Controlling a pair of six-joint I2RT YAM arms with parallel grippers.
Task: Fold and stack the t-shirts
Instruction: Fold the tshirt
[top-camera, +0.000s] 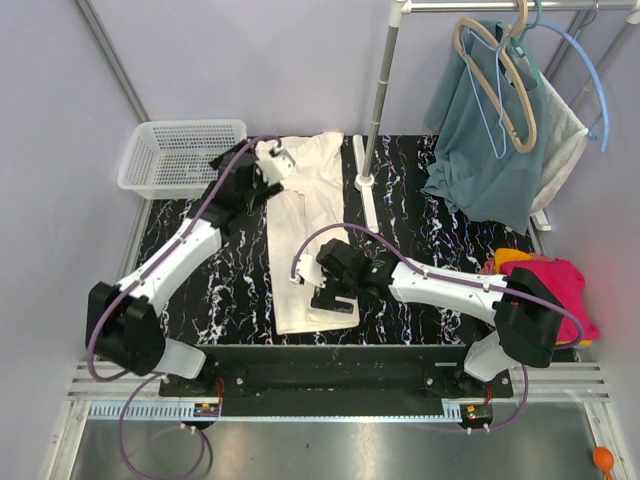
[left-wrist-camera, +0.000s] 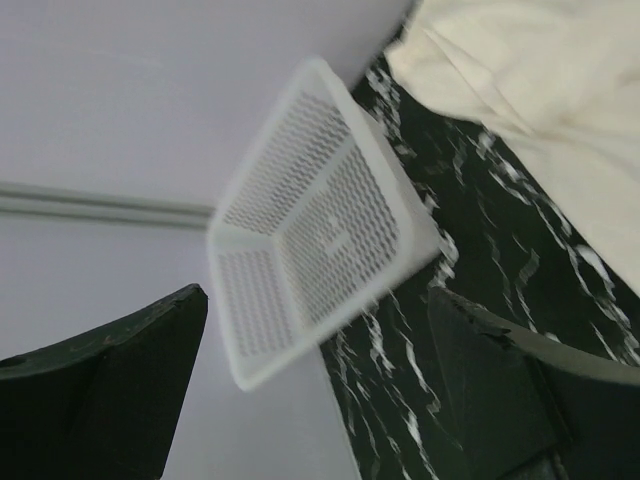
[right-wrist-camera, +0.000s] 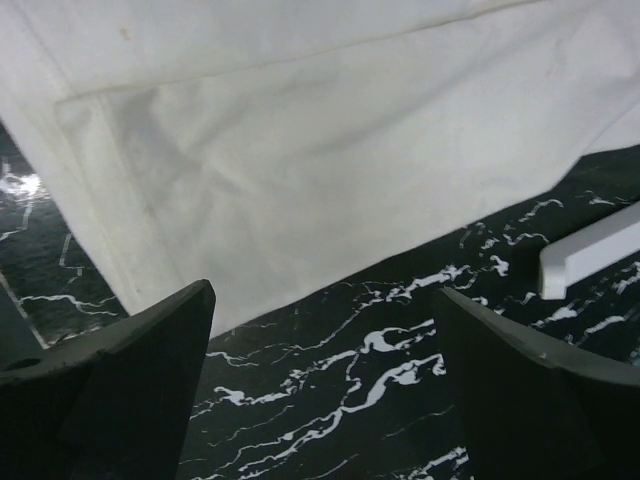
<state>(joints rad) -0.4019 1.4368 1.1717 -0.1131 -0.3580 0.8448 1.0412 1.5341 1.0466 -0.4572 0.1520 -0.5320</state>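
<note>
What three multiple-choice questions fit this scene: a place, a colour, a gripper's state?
1. Where is the white basket? A. far left corner B. near right corner C. centre
2. What colour is the large t-shirt? A. pink B. cream C. orange
3. The right gripper is: A. shut on cloth B. hidden C. open and empty
Answers: 1 A, the top view shows it there. 2 B, the cloth is off-white. 3 C, its jaws stand apart with nothing between.
</note>
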